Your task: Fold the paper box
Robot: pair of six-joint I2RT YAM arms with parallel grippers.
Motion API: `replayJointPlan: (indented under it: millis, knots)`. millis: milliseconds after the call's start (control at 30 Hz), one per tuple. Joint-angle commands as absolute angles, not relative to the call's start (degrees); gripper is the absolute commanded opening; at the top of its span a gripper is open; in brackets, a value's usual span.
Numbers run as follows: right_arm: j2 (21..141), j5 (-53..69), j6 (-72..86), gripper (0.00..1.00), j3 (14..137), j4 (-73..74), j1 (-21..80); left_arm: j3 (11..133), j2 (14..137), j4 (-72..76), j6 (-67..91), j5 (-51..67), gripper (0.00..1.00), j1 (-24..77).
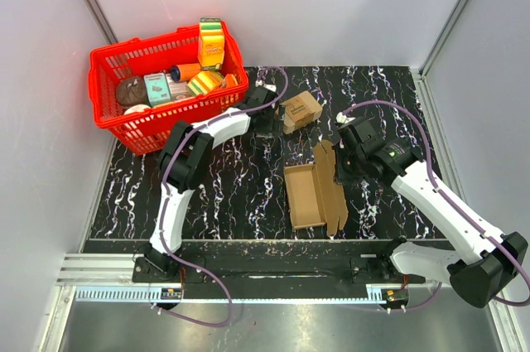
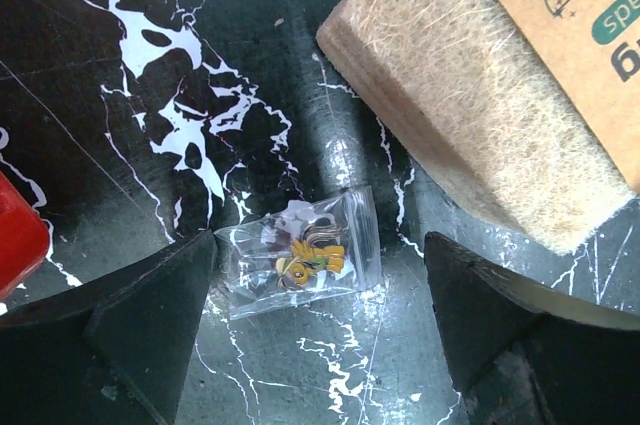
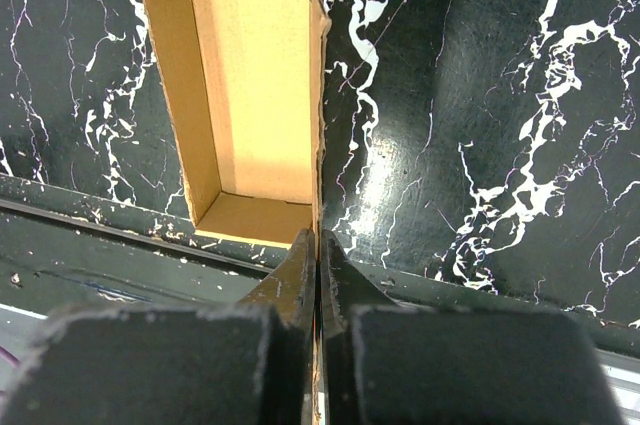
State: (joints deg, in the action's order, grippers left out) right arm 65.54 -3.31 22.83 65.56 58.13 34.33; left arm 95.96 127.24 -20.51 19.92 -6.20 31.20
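- Now the paper box (image 1: 308, 196) lies on the black bench (image 1: 240, 203), in front of the right arm (image 1: 439, 203) and a little to its left.
- It is half made. It is an open tray with low walls, and a flap stands up along its right side.
- The right jaws are clenched tight on the thin edge of that right side. In the right wrist view the card edge runs straight in between the two black tips.
- The left jaws are spread wide and hold nothing. They are well apart from the paper box.
- A little clear bag (image 2: 300, 253) with tiny bits inside lies flat on the bench between the left jaws. One tip is right at its corner.
- A block of scrub pads in a printed card sleeve sits just beside the left jaws, further back on the bench than the paper box.
- The right arm bends at the elbow and reaches forward and inward. Its wrist tips down toward the flap.
- The left arm (image 1: 176, 203) goes up from its base, bends and stretches far back to the right, next to the red basket (image 1: 141, 128).
- Counting: one paper box, one block of scrub pads in a printed card sleeve, one clear bag, one red basket with shop things in it, and two arms.
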Motion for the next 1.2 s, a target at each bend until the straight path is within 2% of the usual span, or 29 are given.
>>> replayJointPlan:
  millis: [0,167,367,667,1167]
  knots:
    - [64.2,-1.6,21.7,0.00,65.7,55.9,33.9,98.8,128.2,-20.7,19.3,-8.4,0.89,30.9]
    - [64.2,-1.4,21.6,0.00,65.5,55.7,33.9,98.8,129.1,-21.0,18.5,-8.5,0.83,31.3]
    - [64.2,-1.7,21.4,0.00,65.6,55.6,34.0,99.8,129.6,-22.2,17.1,-10.9,0.69,32.3]
    - [63.9,-1.6,21.3,0.00,65.4,55.7,34.0,102.3,131.3,-25.6,15.6,-13.8,0.59,33.7]
    - [64.2,-1.3,21.0,0.00,65.2,55.0,33.8,100.3,128.6,-24.5,15.3,-13.1,0.52,33.8]
